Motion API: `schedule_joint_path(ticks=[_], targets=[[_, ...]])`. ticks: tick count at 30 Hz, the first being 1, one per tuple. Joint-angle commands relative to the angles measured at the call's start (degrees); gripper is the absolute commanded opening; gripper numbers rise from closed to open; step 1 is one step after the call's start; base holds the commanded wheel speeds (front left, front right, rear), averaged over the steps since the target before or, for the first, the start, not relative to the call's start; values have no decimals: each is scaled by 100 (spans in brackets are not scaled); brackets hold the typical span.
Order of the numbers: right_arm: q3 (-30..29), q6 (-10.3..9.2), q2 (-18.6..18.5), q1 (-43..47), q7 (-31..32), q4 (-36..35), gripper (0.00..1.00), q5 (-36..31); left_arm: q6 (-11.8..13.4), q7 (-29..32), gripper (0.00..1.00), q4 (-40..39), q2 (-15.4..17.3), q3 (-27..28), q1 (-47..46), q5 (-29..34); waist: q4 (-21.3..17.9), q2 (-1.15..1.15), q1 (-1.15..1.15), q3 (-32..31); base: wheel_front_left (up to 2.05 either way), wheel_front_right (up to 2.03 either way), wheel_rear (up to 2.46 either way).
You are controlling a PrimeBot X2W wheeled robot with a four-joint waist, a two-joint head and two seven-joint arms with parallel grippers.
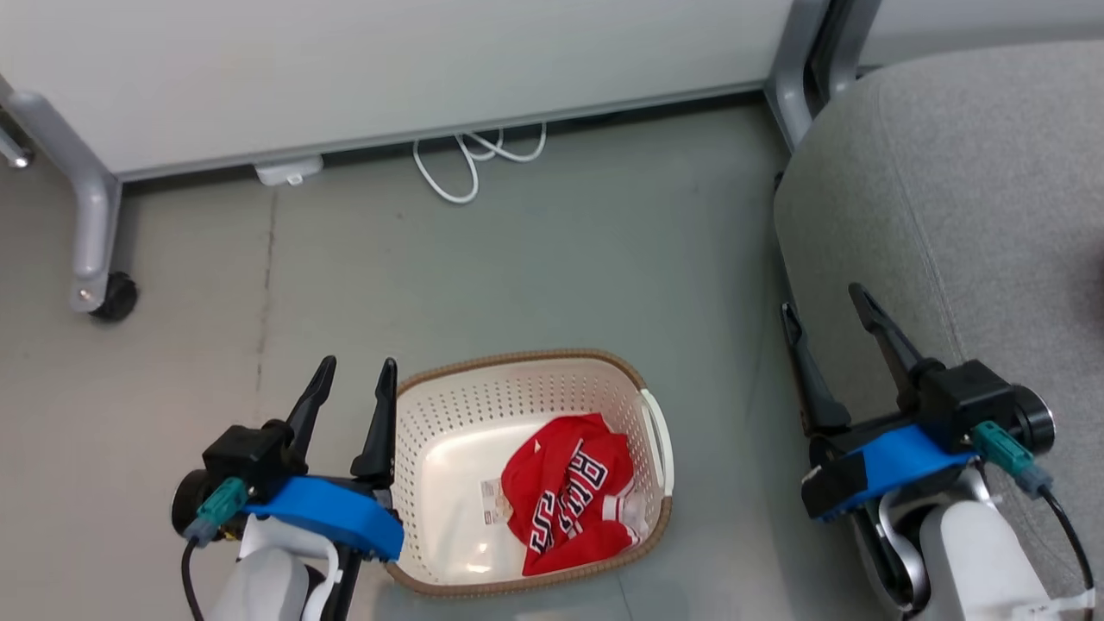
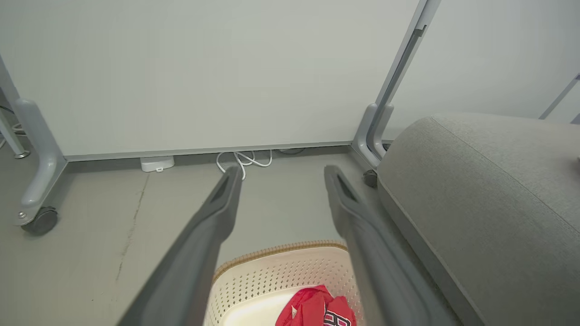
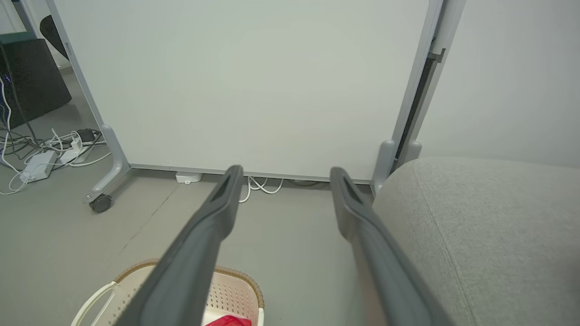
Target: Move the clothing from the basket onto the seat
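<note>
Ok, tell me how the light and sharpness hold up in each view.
Head view: soft, even light, no harsh glare; the red clothing in the basket is sharp, letters crisp. Left wrist view: the left gripper goes soft towards the bottom edge, and the partition post leans from wide-angle distortion. Right wrist view: same softness on the right gripper, while the floor cables are crisp.
</note>
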Motion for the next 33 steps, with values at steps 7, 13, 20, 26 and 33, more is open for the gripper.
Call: schedule_joint_path(ticks=[7, 13, 20, 26, 33], targets=[[173, 1, 10, -741, -249, -119, 100, 127, -15, -27, 100, 503, 307, -570, -1000, -98, -698, 0, -1, 1606, 0, 0, 0], [255, 1, 12, -1120, -470, -118, 100, 283, -15, 0, 100, 1291, 471, -1171, -1746, -335, -1084, 0, -1, 2397, 0, 0, 0], [494, 1, 13, -1407, -702, -27, 100, 455, -15, 99, 100, 2080, 608, -1760, -2412, -777, -1532, 0, -1, 3035, 0, 0, 0], [817, 1, 14, -1633, -848, 40, 100, 631, -15, 169, 100, 2508, 825, -2114, -2725, -1062, -1891, 0, -1, 3453, 0, 0, 0], [1039, 1, 12, -1823, -923, 61, 100, 945, -15, 409, 100, 2805, 1057, -2445, -2955, -1331, -2159, 0, -1, 3862, 0, 0, 0]])
